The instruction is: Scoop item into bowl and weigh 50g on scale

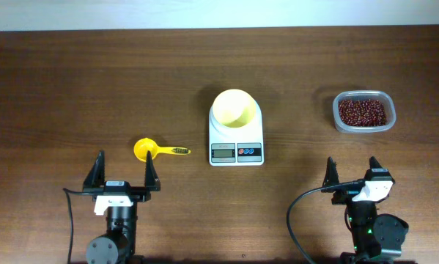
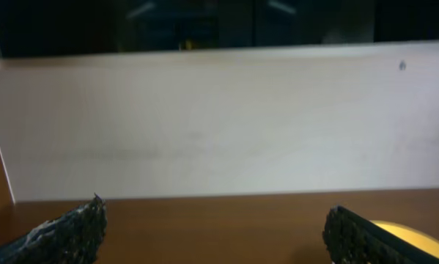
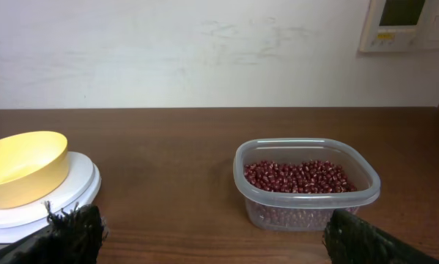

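Beans, small and dark red, lie in a clear tub at the right side of the top view, well apart from the scale. I see the scale in the middle of the brown table, and the pale yellow bowl stands on it. A yellow scoop lies flat on the table left of the scale, with its handle pointing at the scale.

My left claw is at the lower left of the top view, just below the scoop and not touching it. Its two fingers point up the picture and are spread wide, with nothing between them. My right claw is at the lower right, below the tub and apart from it. Its fingers are spread wide too and hold nothing. Both arms sit low, near the bottom edge.

Only the top view shows both arms and the whole scoop. My left wrist view shows dark finger tips in the bottom corners, brown table, a pale wall, and a bit of the yellow bowl at the lower right. My right wrist view looks from the side. It shows the beans heaped inside the tub's see-through walls, the bowl on the scale at the left edge, and a white box on the wall at the upper right.
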